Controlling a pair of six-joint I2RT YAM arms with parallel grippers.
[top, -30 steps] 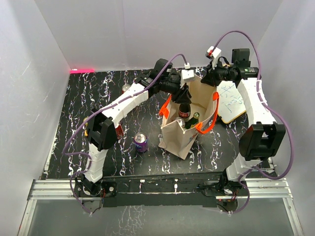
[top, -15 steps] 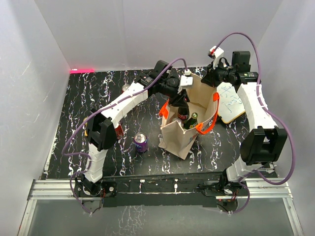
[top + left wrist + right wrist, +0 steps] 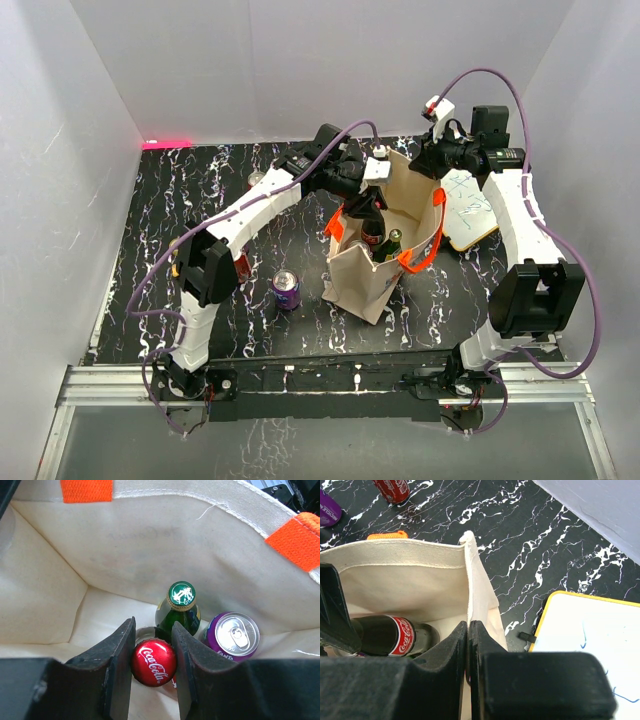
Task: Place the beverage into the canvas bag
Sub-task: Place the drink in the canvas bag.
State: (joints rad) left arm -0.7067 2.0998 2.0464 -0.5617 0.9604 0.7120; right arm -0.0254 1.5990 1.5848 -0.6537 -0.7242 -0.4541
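Gripping, left fingers [image 3: 117, 665]: clamped on cola bottle [image 3: 153, 662] cap, inside canvas bag [image 3: 150, 545]
Pinching, right fingers [image 3: 445, 660]: pressed together on bag rim
Beyond left fingers: green bottle [image 3: 181, 594], purple can [image 3: 233, 634]

The canvas bag [image 3: 150, 545] is matt woven cloth, the cola bottle [image 3: 153, 662] glossy-capped, the purple can [image 3: 233, 635] shiny metal.
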